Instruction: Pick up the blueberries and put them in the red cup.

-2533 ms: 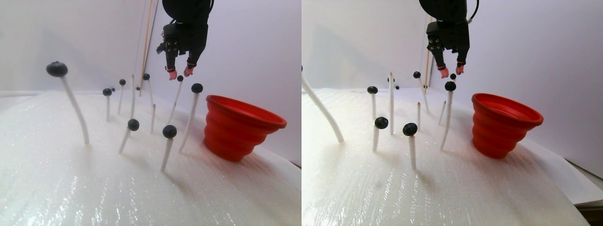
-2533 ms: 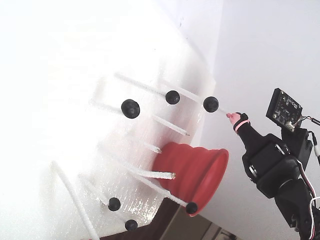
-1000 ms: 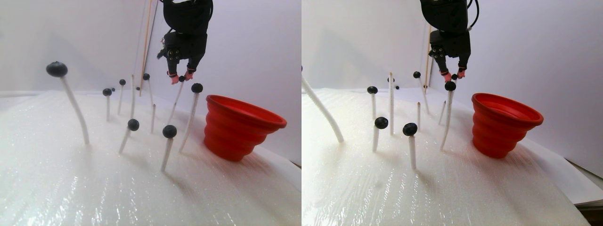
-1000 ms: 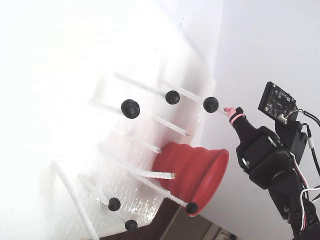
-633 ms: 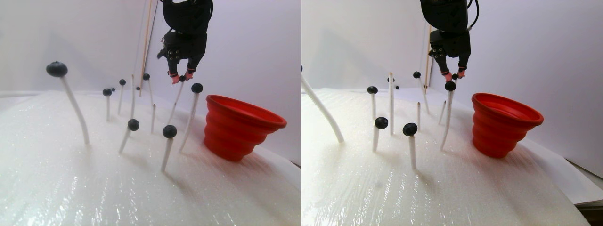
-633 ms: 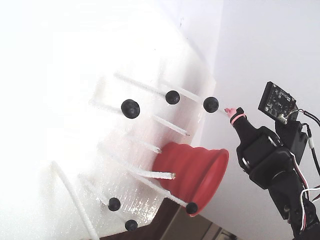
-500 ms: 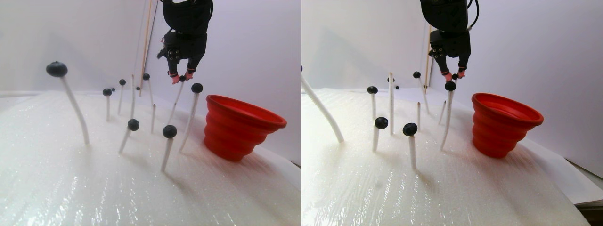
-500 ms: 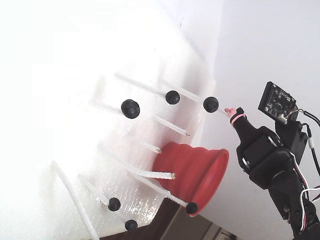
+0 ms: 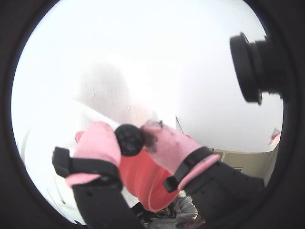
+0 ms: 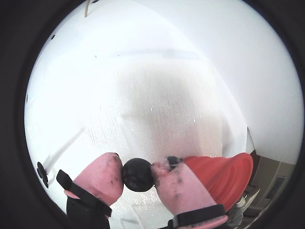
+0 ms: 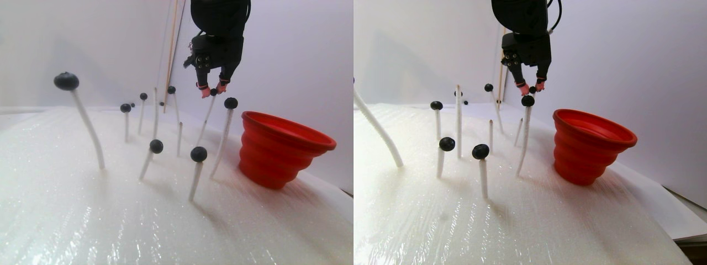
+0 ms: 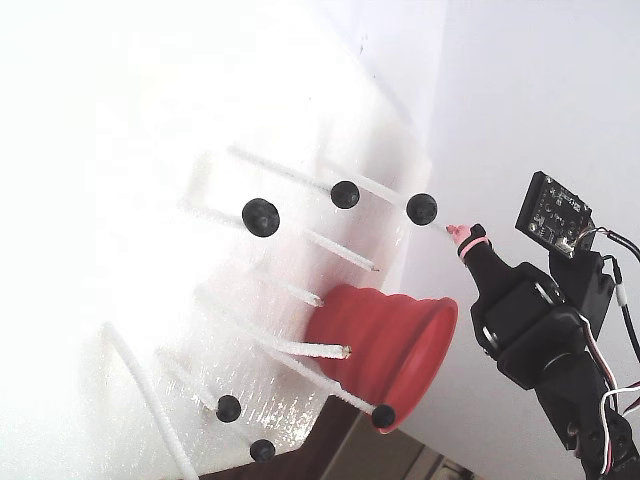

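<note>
My gripper (image 9: pixel 129 138) is shut on one blueberry (image 9: pixel 129 140), a matte black ball pinched between the pink fingertips; it also shows in the other wrist view (image 10: pixel 138 174). In the stereo pair view the gripper (image 11: pixel 212 90) hangs high at the back, at the top of a leaning white rod. I cannot tell whether the berry is off the rod. The red cup (image 11: pixel 281 146) stands right of and below the gripper, and shows behind the fingers (image 9: pixel 143 183) (image 10: pixel 224 174). Several other blueberries (image 11: pixel 199 153) sit on white rods. In the fixed view one pink fingertip (image 12: pixel 459 234) shows above the cup (image 12: pixel 390 340).
Thin white rods (image 11: pixel 88 130) stick up from the glossy white mat (image 11: pixel 110 221), some bare, some tipped with berries (image 11: pixel 231 102) (image 11: pixel 156 146). One tall berry-topped rod stands close to the cup's left. A plain wall is behind. A thin wooden stick (image 11: pixel 172 38) leans at the back.
</note>
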`<action>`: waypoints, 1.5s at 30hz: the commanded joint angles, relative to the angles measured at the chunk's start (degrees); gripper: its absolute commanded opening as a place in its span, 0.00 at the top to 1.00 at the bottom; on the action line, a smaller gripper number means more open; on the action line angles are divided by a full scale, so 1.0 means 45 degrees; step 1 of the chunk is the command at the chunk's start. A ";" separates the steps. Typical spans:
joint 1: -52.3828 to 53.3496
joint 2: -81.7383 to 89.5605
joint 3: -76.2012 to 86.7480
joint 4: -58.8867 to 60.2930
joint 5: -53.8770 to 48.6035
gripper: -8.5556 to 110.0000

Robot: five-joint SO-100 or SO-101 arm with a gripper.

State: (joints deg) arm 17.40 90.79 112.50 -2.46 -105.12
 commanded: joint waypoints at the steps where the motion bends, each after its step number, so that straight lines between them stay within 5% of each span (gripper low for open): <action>1: 0.0391 0.1816 -0.0117 -0.0195 0.0078 0.84; 45: 0.2598 0.4238 0.1758 0.1445 0.1016 0.84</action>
State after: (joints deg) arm 24.70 103.54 121.11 3.60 -101.34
